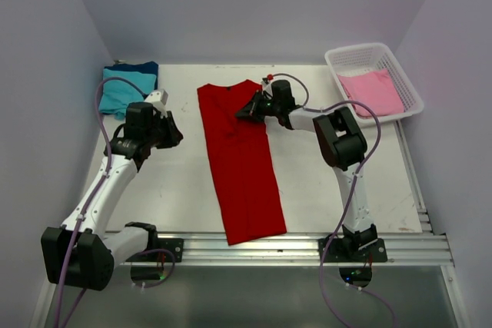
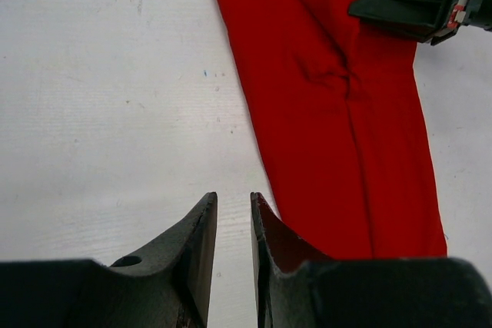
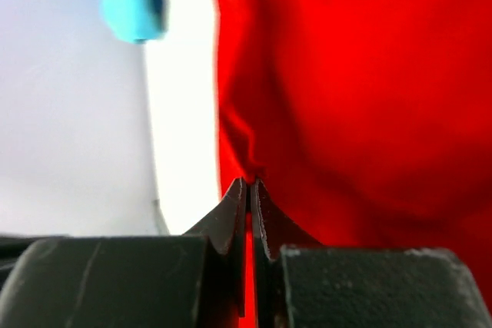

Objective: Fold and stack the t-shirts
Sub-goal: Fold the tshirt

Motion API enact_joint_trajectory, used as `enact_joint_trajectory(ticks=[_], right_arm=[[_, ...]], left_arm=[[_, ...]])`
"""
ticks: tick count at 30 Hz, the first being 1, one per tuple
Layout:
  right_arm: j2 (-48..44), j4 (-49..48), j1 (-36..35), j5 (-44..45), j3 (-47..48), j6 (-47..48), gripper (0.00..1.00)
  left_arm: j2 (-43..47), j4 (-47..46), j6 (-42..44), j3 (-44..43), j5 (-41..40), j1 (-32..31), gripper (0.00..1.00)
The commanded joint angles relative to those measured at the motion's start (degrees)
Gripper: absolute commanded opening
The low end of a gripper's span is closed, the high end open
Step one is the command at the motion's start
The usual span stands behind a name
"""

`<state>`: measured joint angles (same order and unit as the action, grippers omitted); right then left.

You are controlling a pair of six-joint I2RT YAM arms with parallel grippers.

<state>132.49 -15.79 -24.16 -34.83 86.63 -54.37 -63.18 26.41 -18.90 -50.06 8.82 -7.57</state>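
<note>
1. The red t-shirt is laid on the table as a long narrow strip, running from the far side down to the near edge.
2. The right gripper is closed on the middle of the strip's width near its far end; red cloth is seen pinched between the 2 fingers in the right wrist view.
3. The left gripper is held over bare table just left of the strip; its jaws are parted only narrowly and nothing is held between them.
4. A teal t-shirt and a dark blue t-shirt are piled at the far left corner.
5. A pink t-shirt is lying inside the white basket at the far right.
</note>
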Motion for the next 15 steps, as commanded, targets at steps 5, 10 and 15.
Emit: enact_joint_trajectory(ticks=[5,10,15], right_arm=[[1.3,-20.8,-1.1,-9.6,0.4,-9.3,0.0],[3.3,-19.3,-2.2,-13.6,3.4,-9.4,0.0],[3.7,-11.5,-3.3,-14.6,6.3,-4.6,0.0]], left_arm=[[1.3,-0.5,0.6,0.4,-0.8,-0.1,0.27],[1.2,-0.5,0.6,0.3,-0.7,-0.1,0.27],[1.0,-0.7,0.5,0.3,-0.7,-0.1,0.26]])
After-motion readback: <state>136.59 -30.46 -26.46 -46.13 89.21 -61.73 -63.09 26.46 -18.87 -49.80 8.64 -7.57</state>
